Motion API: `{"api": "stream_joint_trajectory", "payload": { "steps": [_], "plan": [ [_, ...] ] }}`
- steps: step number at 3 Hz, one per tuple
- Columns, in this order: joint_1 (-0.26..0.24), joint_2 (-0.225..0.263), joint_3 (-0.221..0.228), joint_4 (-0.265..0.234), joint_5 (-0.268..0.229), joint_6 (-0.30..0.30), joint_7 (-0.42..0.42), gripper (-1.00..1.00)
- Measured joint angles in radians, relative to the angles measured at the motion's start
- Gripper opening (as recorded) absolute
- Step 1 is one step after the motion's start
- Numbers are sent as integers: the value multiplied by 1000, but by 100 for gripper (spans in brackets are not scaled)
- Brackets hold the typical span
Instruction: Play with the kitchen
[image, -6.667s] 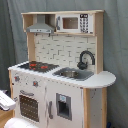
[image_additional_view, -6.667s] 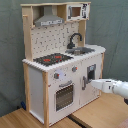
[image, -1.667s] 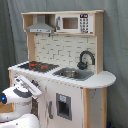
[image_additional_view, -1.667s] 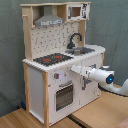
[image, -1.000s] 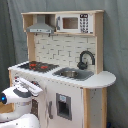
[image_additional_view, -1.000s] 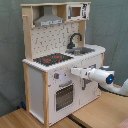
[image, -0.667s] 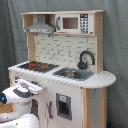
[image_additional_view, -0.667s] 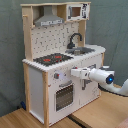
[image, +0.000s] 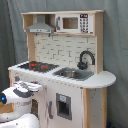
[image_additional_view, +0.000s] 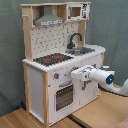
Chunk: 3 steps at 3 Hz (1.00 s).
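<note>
Both exterior views are showing the tall light-wood and white toy kitchen (image: 65, 60) (image_additional_view: 62, 60) standing on a wooden surface (image_additional_view: 100, 112) before a grey curtain (image: 10, 35). Reaching level toward its front panel, the white arm's end effector (image_additional_view: 75, 75) (image: 37, 86) is sitting beside the oven door; whether it is clenched or released, I cannot tell.

Toy kitchen (image_additional_view: 47, 90) stands on a wooden floor (image_additional_view: 102, 112) against a grey backdrop. Black-and-red stovetop (image_additional_view: 52, 59), black faucet (image_additional_view: 75, 39) over the sink, grey hood (image_additional_view: 48, 21), tile-patterned back. White arm enters from the second exterior view's right; gripper (image_additional_view: 75, 75) sits at the front panel above the oven door (image_additional_view: 64, 96).
</note>
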Motion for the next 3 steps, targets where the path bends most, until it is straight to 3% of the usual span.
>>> {"api": "stream_joint_trajectory", "payload": {
  "steps": [1, 2, 3],
  "plan": [
    [0, 0, 0, 0, 0, 0, -104, -100],
    [1, 12, 0, 0, 3, 0, -7, -100],
    [1, 12, 0, 0, 3, 0, -5, 100]
  ]
}}
